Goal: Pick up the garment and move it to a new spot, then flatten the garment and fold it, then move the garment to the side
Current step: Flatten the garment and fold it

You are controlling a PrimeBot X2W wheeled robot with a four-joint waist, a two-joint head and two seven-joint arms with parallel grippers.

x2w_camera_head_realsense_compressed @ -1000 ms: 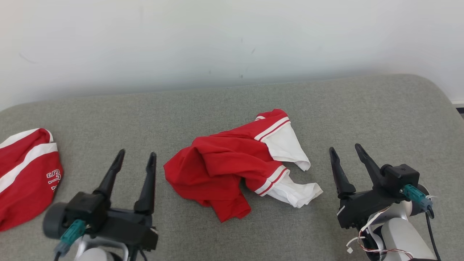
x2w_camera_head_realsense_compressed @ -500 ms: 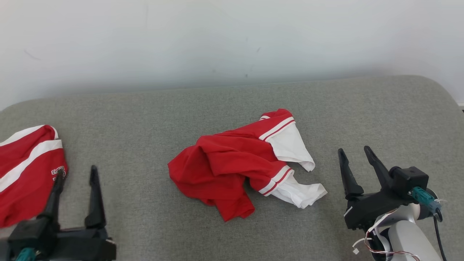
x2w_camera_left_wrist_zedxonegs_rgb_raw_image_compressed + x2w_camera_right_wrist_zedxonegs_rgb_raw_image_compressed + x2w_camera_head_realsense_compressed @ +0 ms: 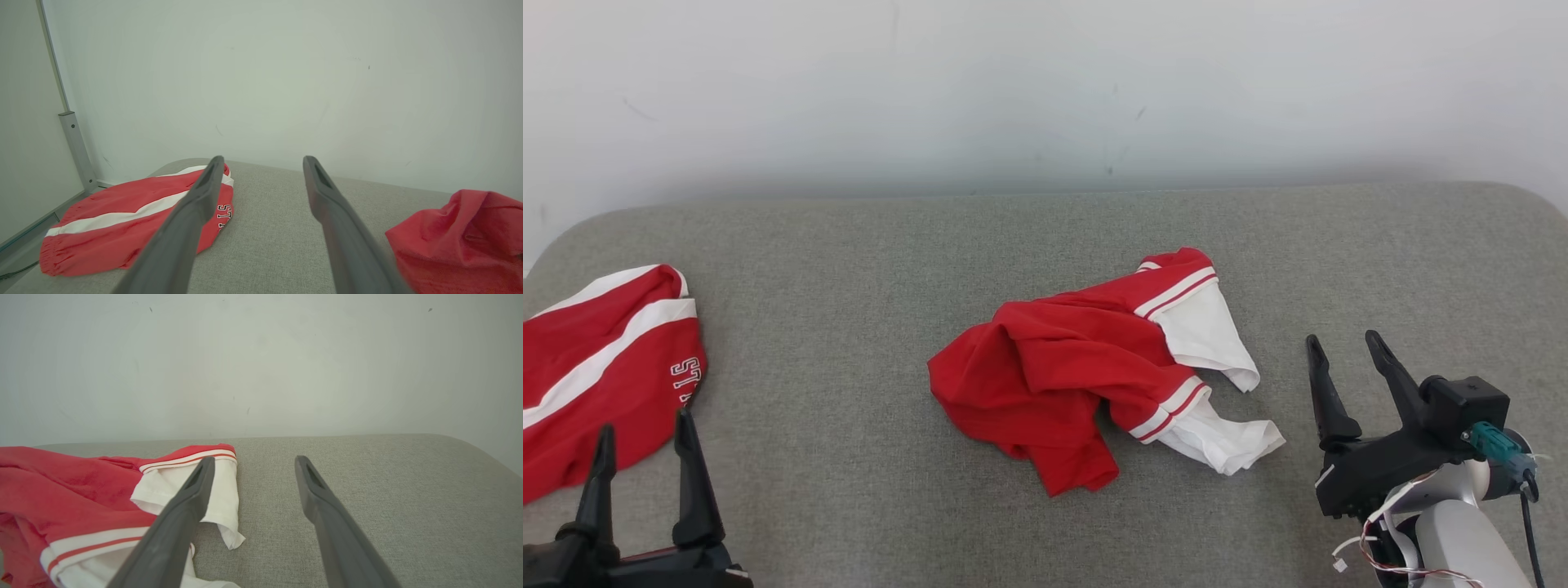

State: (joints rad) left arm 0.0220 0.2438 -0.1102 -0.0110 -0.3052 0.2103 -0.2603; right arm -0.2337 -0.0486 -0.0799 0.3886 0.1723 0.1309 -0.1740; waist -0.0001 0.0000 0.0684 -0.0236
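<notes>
The left tool (image 3: 644, 420) and the right tool (image 3: 1342, 337) both stand open and empty; the crumpled red T-shirt (image 3: 1054, 367) lies between them on the grey tabletop (image 3: 849, 286), nearer the right tool; it seems light, soft and limp; I would pinch a raised fold or the white sleeve; the red shorts (image 3: 596, 359) just beyond the left tool lie well apart from it and do not obstruct.

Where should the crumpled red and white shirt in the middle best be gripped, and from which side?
Probably the nearer white sleeve of the shirt: it juts out free and thin toward the open right pincer, so come from the right, low over the cushion.
</notes>
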